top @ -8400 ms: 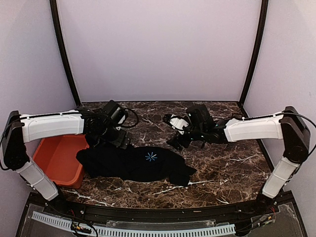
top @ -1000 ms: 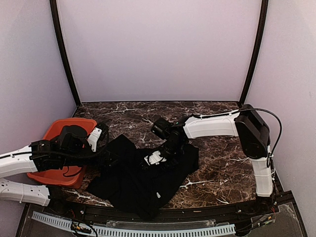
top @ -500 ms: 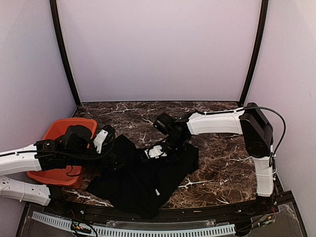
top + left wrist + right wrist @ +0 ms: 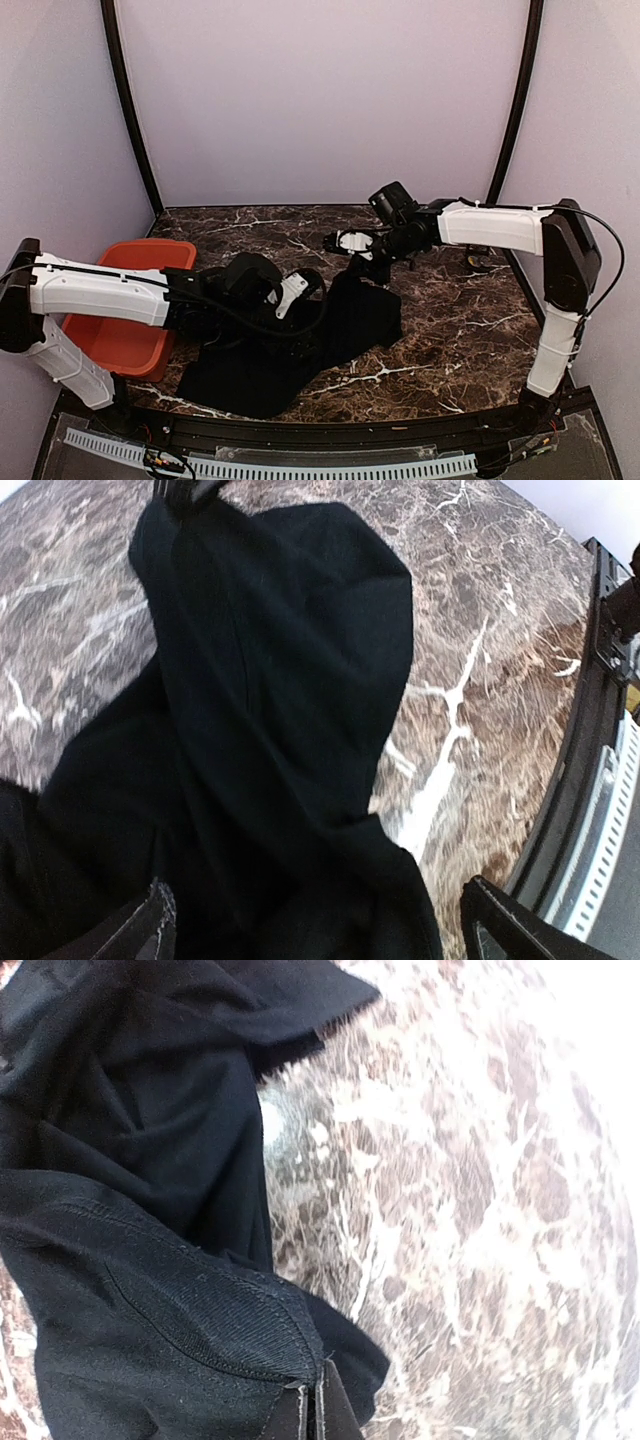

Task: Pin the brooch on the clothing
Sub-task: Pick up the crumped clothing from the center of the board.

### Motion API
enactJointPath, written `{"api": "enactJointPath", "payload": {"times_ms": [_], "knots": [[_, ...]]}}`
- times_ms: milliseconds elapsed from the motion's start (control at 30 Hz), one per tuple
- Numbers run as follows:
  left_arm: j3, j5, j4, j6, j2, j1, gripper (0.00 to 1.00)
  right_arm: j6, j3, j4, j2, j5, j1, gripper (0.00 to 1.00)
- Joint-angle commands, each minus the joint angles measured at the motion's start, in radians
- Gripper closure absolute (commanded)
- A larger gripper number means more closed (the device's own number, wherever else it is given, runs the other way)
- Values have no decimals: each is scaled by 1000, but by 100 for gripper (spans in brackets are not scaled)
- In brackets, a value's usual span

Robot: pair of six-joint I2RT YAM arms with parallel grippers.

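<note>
Mo: Right arm's pulled back since a second ago, lifting an edge of the shirt (image 4: pixel 300 345) with it. Left arm's swung in over the heap.

Jay: Shirt's crumpled mid-table (image 4: pixel 450 310), near the bin (image 4: pixel 115 340). From above it's black on black, so I can't read either pincer.

Mo: Wrist views sort it. Right gripper (image 4: pixel 315 1415) is pinched tight on a stitched hem. Left gripper (image 4: pixel 320 925) is spread wide over the cloth, with only its fingertips (image 4: pixel 150 925) in frame. Can't make out the print in those folds.
</note>
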Motion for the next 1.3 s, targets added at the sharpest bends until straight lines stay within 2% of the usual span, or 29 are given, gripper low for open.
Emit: {"api": "enactJointPath", "payload": {"times_ms": [0, 133, 333, 533, 733, 900, 1033, 1100, 1133, 1267], "knots": [[85, -90, 0, 37, 74, -9, 1, 72, -39, 82, 3, 70, -10, 100], [96, -128, 20, 25, 89, -9, 1, 77, -58, 88, 3, 95, -15, 100], [127, -25, 3, -28, 152, -12, 1, 93, -50, 107, 6, 131, -25, 100], [144, 55, -57, -5, 159, -32, 1, 102, -48, 122, 1, 162, -35, 100], [180, -7, -123, -5, 219, -38, 3, 109, -56, 138, -9, 164, -40, 100], [214, -34, -129, -10, 288, -40, 30, 114, -60, 142, -9, 169, -41, 100], [226, -44, -140, -13, 312, -40, 40, 117, -64, 146, -12, 171, -41, 100], [226, -63, -148, -16, 310, -40, 53, 118, -67, 150, -13, 171, -41, 100], [222, -74, -151, -17, 306, -40, 62, 119, -68, 151, -14, 171, -41, 100], [202, -102, -137, -15, 262, -40, 85, 119, -73, 158, -17, 190, -41, 100]]}}
